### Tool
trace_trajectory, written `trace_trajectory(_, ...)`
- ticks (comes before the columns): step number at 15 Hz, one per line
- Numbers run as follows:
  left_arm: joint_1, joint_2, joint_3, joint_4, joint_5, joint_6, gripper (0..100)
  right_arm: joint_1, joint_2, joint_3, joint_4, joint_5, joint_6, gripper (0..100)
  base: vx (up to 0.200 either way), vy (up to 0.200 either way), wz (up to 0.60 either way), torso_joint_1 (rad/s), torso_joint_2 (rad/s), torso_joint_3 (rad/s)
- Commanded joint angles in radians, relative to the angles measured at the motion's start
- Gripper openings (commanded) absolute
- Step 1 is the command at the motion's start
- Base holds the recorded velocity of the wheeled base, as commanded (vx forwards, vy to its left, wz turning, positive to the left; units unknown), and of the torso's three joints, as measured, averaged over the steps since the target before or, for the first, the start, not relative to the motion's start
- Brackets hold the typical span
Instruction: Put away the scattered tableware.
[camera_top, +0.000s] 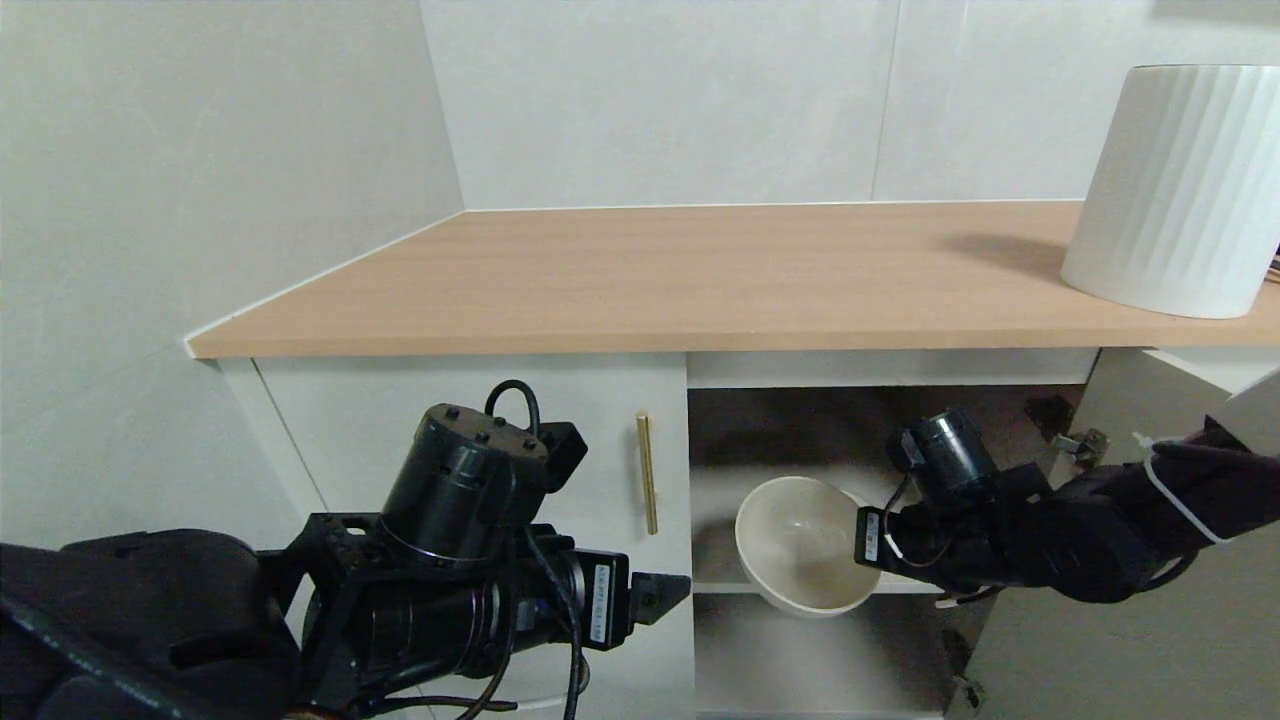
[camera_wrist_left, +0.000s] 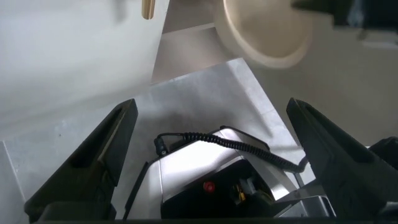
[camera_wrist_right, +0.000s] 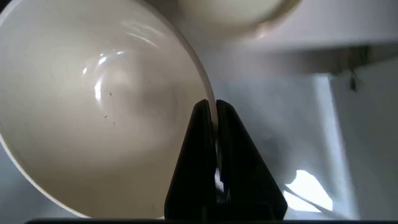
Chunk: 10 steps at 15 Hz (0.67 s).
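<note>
A cream bowl (camera_top: 800, 545) hangs tilted on its side in the open right compartment of the cabinet, just above the shelf (camera_top: 715, 585). My right gripper (camera_top: 862, 548) is shut on its rim, coming in from the right. In the right wrist view the two fingers (camera_wrist_right: 200, 134) pinch the rim of the bowl (camera_wrist_right: 99, 106), and a second cream bowl (camera_wrist_right: 242, 12) lies beyond it. My left gripper (camera_top: 668, 592) is low in front of the closed left door, open and holding nothing. Its fingers (camera_wrist_left: 93, 168) stand wide apart, with the held bowl (camera_wrist_left: 261, 31) farther off.
A wooden countertop (camera_top: 700, 280) runs above the cabinet, with a tall white ribbed vessel (camera_top: 1180, 190) at its right end. The closed left door carries a brass handle (camera_top: 647, 472). The right door (camera_top: 1130, 630) is swung open beside my right arm. Walls close in at left and behind.
</note>
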Motion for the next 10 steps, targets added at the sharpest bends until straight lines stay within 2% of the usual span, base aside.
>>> trace_trajectory(1, 0.000, -0.015, 0.000, 0.001, -0.001, 0.001, 100, -0.051, 0.066, 0.000, -0.116, -0.019, 0.026, 0, 0.000, 0.000, 0.00, 0.000, 0.00, 0.000)
trace_trajectory(4, 0.000, -0.015, 0.000, 0.001, -0.001, 0.001, 100, -0.086, 0.149, -0.031, -0.192, -0.079, 0.029, 0, 0.000, 0.000, 0.00, 0.000, 0.00, 0.000)
trace_trajectory(10, 0.000, -0.015, 0.000, 0.001, -0.001, 0.000, 100, -0.139, 0.238, -0.107, -0.201, -0.111, 0.053, 0, 0.000, 0.000, 0.00, 0.000, 0.00, 0.000)
